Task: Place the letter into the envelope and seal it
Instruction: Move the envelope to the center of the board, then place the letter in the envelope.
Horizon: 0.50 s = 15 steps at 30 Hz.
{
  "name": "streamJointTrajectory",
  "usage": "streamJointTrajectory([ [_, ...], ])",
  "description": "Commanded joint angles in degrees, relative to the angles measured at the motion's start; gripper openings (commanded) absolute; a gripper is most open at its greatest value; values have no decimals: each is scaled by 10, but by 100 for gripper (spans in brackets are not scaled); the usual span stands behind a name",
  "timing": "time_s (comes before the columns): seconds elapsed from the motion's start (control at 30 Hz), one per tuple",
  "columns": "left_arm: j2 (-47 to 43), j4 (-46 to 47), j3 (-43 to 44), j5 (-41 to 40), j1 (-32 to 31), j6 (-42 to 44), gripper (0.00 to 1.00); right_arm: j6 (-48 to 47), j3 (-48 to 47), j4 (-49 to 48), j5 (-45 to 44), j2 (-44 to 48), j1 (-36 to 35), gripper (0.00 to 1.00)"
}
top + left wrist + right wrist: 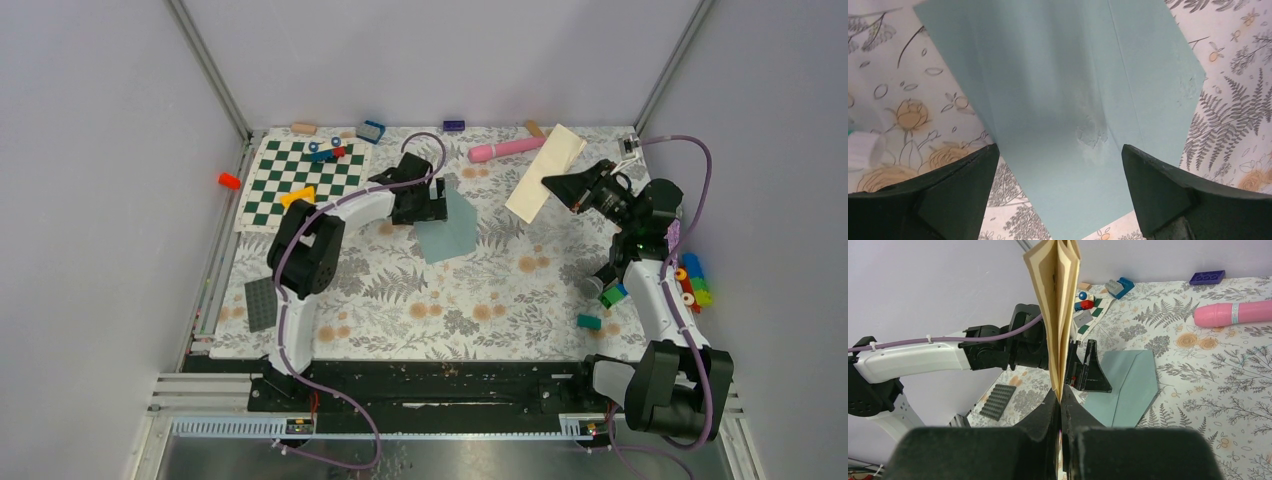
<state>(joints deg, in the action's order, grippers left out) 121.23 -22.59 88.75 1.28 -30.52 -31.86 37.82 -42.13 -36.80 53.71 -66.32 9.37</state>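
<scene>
Top external view: the letter (545, 172), folded into a long cream strip, sits pinched in the right jaws at the far right of the bench (500, 300), near a pink cylinder (505, 150). The right wrist view confirms the grip: those jaws are shut tight on the letter's lower edge, and its folded layers stand up edge-on from them. The envelope (452, 228) lies flat on the bench's floral cover near the middle, well apart from the letter. The left jaws hang over its left edge, spread fully wide and holding nothing. In the left wrist view the teal envelope fills the gap between the two dark fingers (948, 195), with a scuffed patch on its surface. Whether the fingertips touch the paper cannot be told. A chequered board (305, 180) lies at the far left, and a dark studded plate (260, 303) at the bench's near left.
</scene>
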Motion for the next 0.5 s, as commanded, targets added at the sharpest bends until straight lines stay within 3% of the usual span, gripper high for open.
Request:
streamJointTrajectory([
  [0.0,39,26,28,32,-6,30,99,9,-1,-33,17,-10,-2,0],
  [0.17,74,26,82,56,-18,53,99,-26,-25,34,12,-38,-5,0],
  [0.3,100,-3,126,63,-39,67,99,-113,-66,194,-19,-58,-26,0],
  [0.47,79,20,101,75,-32,61,99,-213,-132,372,-72,-99,-64,0],
])
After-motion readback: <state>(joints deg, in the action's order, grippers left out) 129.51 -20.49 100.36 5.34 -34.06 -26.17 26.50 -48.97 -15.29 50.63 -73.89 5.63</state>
